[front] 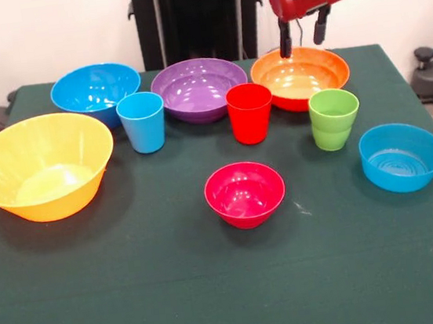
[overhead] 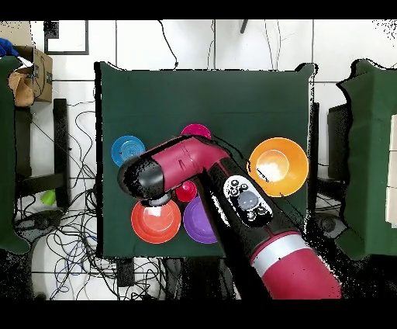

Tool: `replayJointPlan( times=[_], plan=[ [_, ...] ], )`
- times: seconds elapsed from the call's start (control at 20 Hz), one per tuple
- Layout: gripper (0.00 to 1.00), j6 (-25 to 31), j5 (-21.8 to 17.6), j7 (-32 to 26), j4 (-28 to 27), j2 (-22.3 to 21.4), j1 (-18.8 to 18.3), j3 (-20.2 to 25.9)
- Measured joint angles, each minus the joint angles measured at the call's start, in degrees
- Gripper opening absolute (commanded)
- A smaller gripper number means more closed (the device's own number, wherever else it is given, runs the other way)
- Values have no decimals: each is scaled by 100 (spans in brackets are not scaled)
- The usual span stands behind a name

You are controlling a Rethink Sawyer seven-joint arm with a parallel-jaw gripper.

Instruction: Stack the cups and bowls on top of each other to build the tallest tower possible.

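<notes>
My gripper (front: pixel 302 47) hangs open and empty high above the lime green cup, in front of the red-orange bowl (front: pixel 301 76). In the back row stand the large blue bowl (front: pixel 95 90) and the purple bowl (front: pixel 199 89). In front of them stand the light blue cup (front: pixel 142 122), the red cup (front: pixel 250 113) and the lime green cup (front: pixel 334 118). The very large yellow-orange bowl (front: pixel 41 166) is at the left, the small magenta bowl (front: pixel 245 194) in the middle, the small blue bowl (front: pixel 402 156) at the right. All stand apart, with no tower. In the overhead view my arm (overhead: pixel 233 194) hides the gripper.
The table (front: pixel 138 298) has a dark green cloth. The black pedestal (front: pixel 198 14) stands behind the purple bowl. A cardboard box (overhead: pixel 35 77) and cables (overhead: pixel 70 248) lie on the floor beside the table.
</notes>
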Motion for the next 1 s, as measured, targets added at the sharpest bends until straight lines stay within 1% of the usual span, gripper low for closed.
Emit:
replayJointPlan(
  times=[0.3, 0.45, 0.75, 1.0],
  plan=[
    [100, -194, -1, 0, 97, 9, 54, -1],
    [100, -324, -1, 0, 97, 73, 144, -3],
    [100, -692, -58, 0, 95, 334, 536, -89],
    [100, -892, -187, 0, 94, 498, 719, -176]
  ],
)
